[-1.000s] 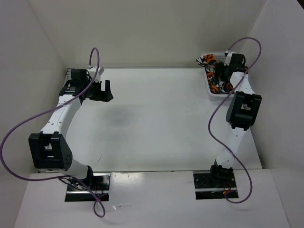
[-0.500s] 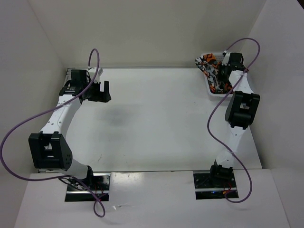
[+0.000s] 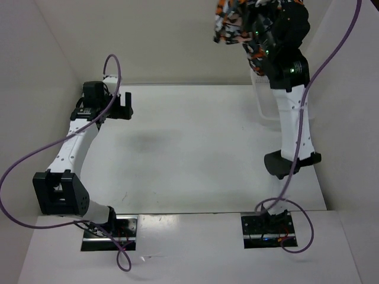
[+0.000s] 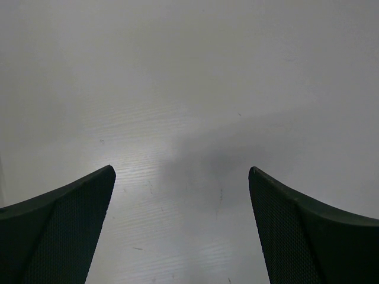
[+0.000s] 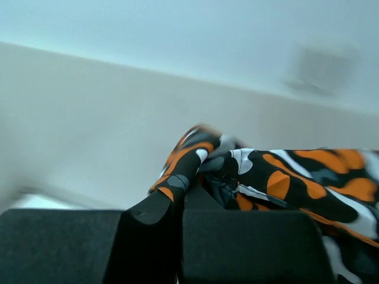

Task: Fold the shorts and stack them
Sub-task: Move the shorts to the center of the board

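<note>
Shorts [image 3: 231, 29] hung bunched at one o'clock, clamped in the right jaws. Left jaws gaped empty at ten o'clock, well apart.

Shorts [image 5: 284, 177] — soft printed cloth; table [image 4: 189, 71] smooth and matt; left end effector [image 4: 182, 171] pads [image 4: 65, 231] — finely dimpled.
</note>
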Available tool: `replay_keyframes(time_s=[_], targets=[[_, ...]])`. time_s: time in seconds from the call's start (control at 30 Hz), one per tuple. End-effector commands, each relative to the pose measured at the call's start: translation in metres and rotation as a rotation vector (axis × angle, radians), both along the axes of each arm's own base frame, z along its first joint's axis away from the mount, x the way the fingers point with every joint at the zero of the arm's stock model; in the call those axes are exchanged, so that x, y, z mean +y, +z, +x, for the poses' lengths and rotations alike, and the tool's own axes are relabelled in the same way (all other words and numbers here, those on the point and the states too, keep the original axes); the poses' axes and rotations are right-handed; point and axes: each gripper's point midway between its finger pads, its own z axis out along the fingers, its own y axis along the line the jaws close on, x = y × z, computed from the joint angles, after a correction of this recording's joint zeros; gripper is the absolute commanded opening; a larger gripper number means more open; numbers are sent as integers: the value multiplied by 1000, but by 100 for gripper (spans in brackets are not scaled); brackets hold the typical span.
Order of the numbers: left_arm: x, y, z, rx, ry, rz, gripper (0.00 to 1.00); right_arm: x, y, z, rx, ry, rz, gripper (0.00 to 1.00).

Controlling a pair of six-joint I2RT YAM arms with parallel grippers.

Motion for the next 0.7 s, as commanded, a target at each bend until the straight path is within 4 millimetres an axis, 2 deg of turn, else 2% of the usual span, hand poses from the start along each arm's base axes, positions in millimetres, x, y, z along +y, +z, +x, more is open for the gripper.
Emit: replay_keyframes(time_s=[0.0,0.03,0.07,0.1,0.17,0.2,0.23,0.27,0.33,0.37,0.4,0.47,0.5,0.53,0.63,0.67], targets=[[10,69,9,-206,34,23,100,80,6,-50,16,157,-36,0],[10,73,7,-216,34,23,100,100,-5,-52,44,202,-49,0],[15,81,6,-236,48,25,100,120,-34,-51,125,250,-73,14],[20,86,4,-248,59,27,100,138,-52,-53,170,296,-95,36],[34,102,-5,-288,108,44,100,177,-80,-72,248,430,-113,94],[34,107,-13,-305,108,45,100,193,-116,-75,334,476,-149,99],[40,108,-19,-303,130,51,100,210,-131,-87,366,534,-168,99],[47,110,-24,-310,155,59,100,220,-156,-99,422,587,-203,99],[56,113,-41,-320,192,73,100,227,-175,-109,463,628,-220,99],[65,104,-47,-301,228,87,100,233,-197,-116,512,657,-239,99],[64,105,-55,-307,229,87,100,232,-198,-122,526,671,-226,99],[67,97,-65,-282,240,88,100,232,-213,-125,558,681,-235,99],[63,94,-71,-269,224,79,100,230,-211,-125,550,671,-233,99],[60,86,-73,-247,209,70,100,230,-214,-122,548,658,-233,99],[40,80,-80,-215,116,15,100,220,-222,-109,546,586,-233,99],[36,69,-79,-182,97,0,100,219,-225,-106,546,570,-234,99]])
